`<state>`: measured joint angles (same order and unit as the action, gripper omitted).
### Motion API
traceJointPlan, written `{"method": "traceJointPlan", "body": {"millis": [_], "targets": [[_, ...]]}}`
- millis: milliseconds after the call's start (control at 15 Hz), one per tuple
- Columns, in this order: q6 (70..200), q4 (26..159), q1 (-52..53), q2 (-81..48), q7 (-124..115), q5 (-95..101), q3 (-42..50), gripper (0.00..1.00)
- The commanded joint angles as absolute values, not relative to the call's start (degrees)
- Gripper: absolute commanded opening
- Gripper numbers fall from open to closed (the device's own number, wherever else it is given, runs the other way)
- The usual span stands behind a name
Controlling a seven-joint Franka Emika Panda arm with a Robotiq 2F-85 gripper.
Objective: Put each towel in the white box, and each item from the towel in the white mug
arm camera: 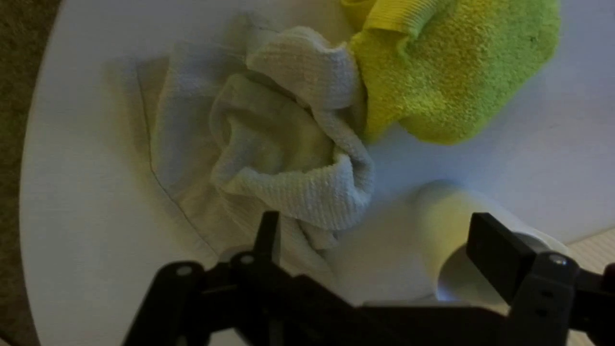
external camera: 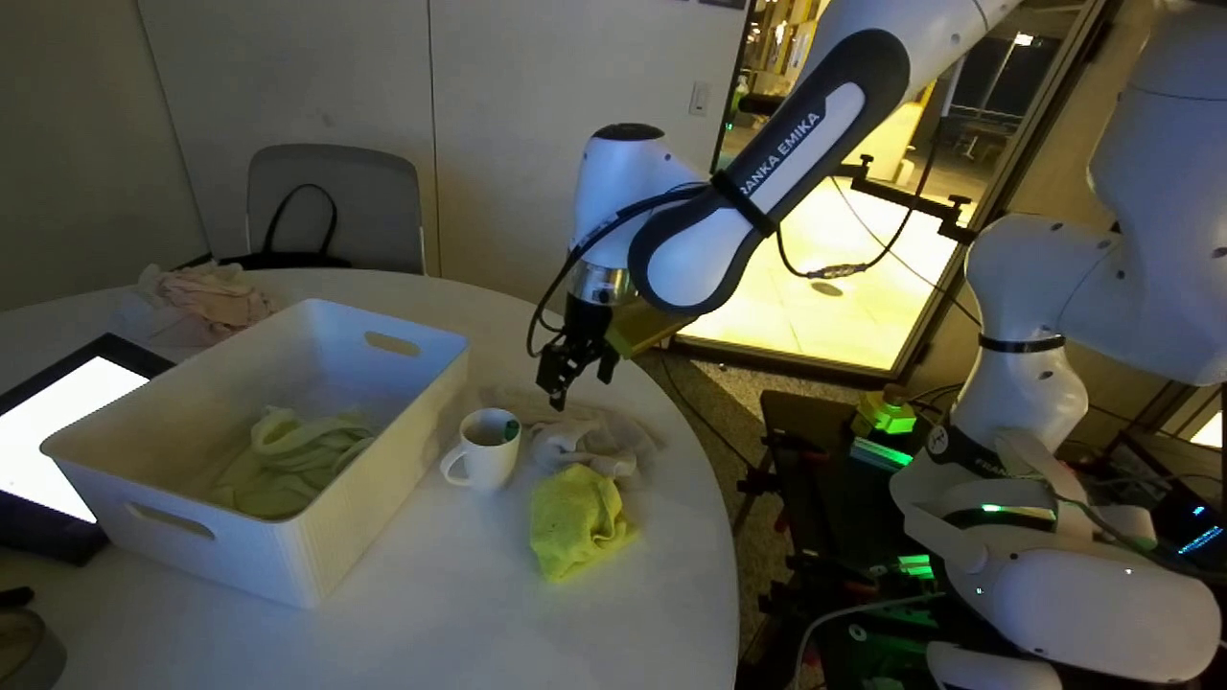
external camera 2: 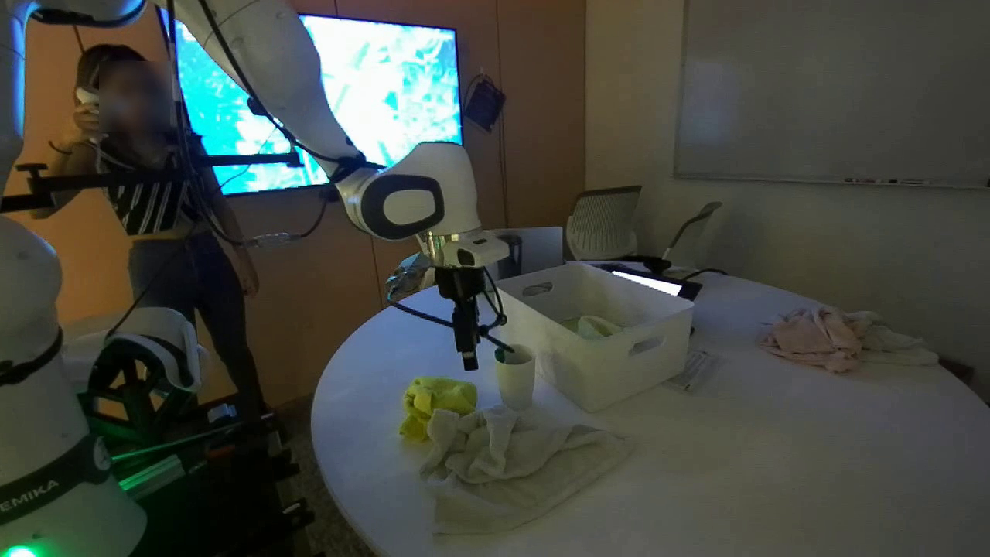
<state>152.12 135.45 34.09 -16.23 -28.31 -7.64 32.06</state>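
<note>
Our tool [arm camera: 373,223] is spread wide, empty. Near the white mug [external camera: 490,458], the yellow towel [arm camera: 451,72] lies beside the off-white towel [external camera 2: 514,472] on the tabletop [external camera: 460,623]; to collect one alone, we should pinch a raised outer fold.

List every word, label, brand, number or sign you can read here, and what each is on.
"RANKA EMIKA": robot arm, a black strap over its start.
"FRANK", ending unclear: dark band low on the arm.
"EMIKA", at the picture edge: black band low on the arm.
Too small or blurred: emblem beside "FRANK", cable sleeve, blue marks on a dark screen.
</note>
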Motion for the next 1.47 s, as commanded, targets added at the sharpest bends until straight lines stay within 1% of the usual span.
{"method": "traceJointPlan", "body": {"millis": [0, 267, 533, 1067, 1400], "targets": [[150.1, 136.4, 20.0, -15.2, -27.9, -5.9, 20.8, 1.0], [148.8, 135.6, 9.7, -18.2, -25.8, -7.6, 13.4, 1.0], [149.4, 134.9, 4.2, -22.2, -23.2, -8.7, 8.9, 1.0], [151.6, 133.0, -0.5, -28.7, -17.2, -11.4, 3.5, 1.0], [152.6, 132.1, -1.2, -29.4, -16.1, -11.9, 3.0, 1.0]]}}
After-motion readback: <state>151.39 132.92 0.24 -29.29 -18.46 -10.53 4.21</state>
